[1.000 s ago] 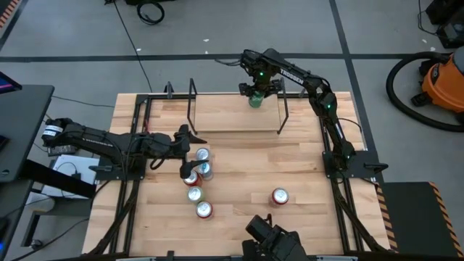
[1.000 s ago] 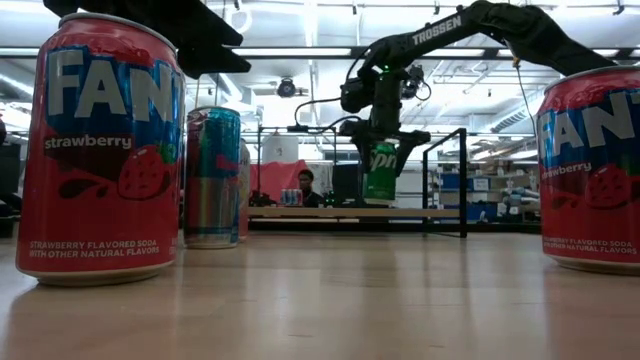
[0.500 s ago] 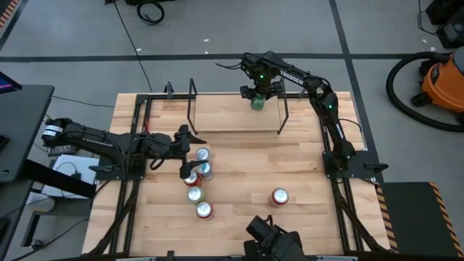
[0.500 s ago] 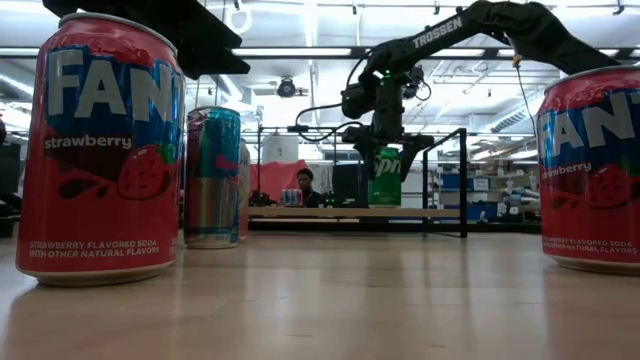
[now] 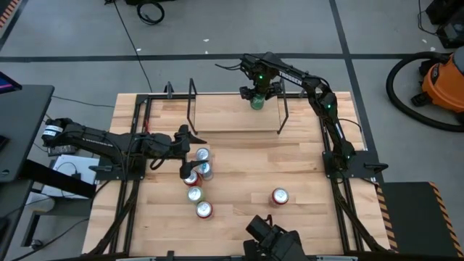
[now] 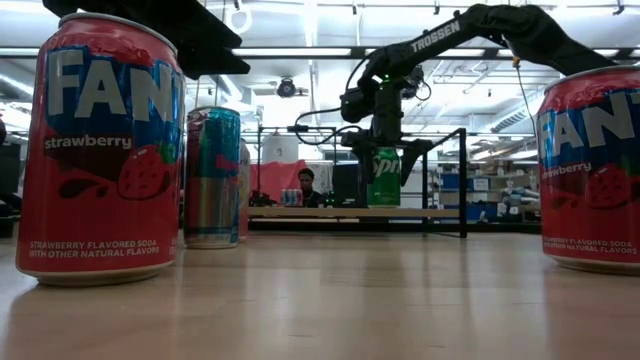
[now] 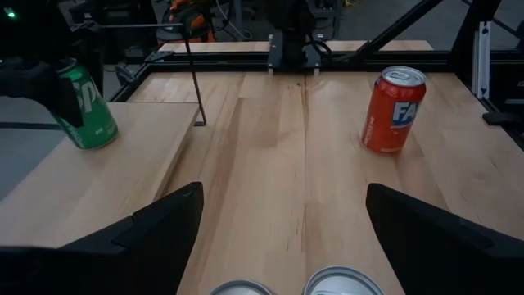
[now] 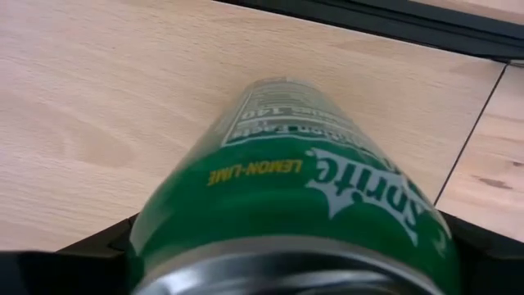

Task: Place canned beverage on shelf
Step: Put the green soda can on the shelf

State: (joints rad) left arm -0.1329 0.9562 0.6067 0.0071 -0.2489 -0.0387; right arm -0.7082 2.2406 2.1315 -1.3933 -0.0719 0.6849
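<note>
Sprite can [image 5: 257,101] upright, on shelf [image 5: 217,114], between open fingers of right end effector [image 5: 257,93]

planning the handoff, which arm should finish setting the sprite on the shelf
Right: its pincer has already set the green Sprite can on the shelf. The left pincer sits open by the cluster of cans.

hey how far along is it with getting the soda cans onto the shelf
Done: a green Sprite can stands on the shelf. In hand: nothing; the right gripper is open around the can at the shelf's right end. Left: draw the right gripper away; five cans wait on the table by the left gripper.
</note>
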